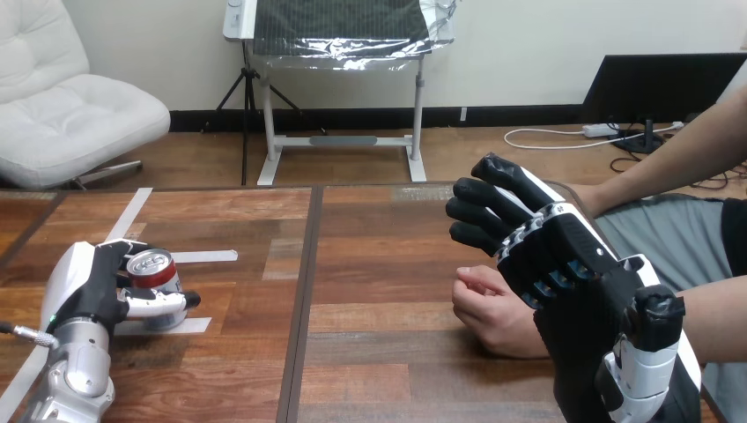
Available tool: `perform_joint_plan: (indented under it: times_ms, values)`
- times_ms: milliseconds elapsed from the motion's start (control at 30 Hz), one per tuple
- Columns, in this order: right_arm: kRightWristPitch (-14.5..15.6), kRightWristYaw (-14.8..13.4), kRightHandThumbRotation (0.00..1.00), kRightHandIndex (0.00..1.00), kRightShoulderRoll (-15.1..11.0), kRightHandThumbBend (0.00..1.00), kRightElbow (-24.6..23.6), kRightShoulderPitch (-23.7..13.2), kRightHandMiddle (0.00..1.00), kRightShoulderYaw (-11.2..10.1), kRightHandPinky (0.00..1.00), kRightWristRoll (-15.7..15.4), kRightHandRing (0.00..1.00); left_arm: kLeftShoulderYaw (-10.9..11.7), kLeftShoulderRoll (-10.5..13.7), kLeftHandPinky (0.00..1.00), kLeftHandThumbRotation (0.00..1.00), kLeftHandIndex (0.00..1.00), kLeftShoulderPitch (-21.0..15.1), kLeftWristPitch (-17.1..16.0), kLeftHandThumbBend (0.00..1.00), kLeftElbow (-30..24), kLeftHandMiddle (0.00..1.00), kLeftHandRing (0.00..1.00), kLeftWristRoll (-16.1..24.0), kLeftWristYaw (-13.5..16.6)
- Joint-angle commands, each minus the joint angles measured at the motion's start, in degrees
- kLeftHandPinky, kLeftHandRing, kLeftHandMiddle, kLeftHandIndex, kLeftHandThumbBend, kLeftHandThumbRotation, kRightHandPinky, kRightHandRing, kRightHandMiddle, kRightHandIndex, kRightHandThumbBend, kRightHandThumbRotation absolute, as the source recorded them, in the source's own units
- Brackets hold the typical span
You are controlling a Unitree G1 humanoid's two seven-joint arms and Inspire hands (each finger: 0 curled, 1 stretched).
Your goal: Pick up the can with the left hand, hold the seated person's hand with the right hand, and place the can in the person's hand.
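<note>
At my left, near the table's (pixel 379 264) front corner, my left hand (pixel 88 291) is closed round the can (pixel 155 269). My thumb lies across its front low down, and my fingers pass behind it where I cannot see them. The can stands upright, red with a silver top, between strips of white tape (pixel 204 256) on the wood. Its lower part is covered by my thumb and palm, so I cannot tell whether its base rests on the table or is just clear of it. My left forearm runs off the bottom edge.

Over at the right side, my right hand (pixel 564 256) is raised with its palm toward me. Its fingers point up and away to the left, loosely bent and a little spread, closed on nothing. My thumb on that hand is in plain view in front of the palm.

The person's hand (pixel 493 313) lies on the table as a loose fist, just below and left of my right palm. My right palm and wrist cover its far side and its wrist. I cannot tell whether my hand touches it or only stands in front of it. The can is well apart from the person's hand, across the table.
</note>
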Motion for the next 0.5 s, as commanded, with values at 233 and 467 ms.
perform_joint_plan:
  times_ms: [233,467]
  values:
    - [-0.67,-0.38,1.00,0.86,0.07,0.87,-2.68,-2.32,0.85,-0.72,0.83,-0.01,0.84,-0.56,-0.28,0.45,0.00,0.61,-5.79,0.44,0.74,-1.11,0.56,0.52,-0.30,1.01]
    - [-0.70,-0.52,1.00,0.86,0.16,0.86,-2.78,-2.11,0.85,-0.67,0.83,-0.05,0.84,-0.74,-0.36,0.45,0.00,0.58,-6.05,0.33,0.73,-0.73,0.54,0.51,-0.12,1.34]
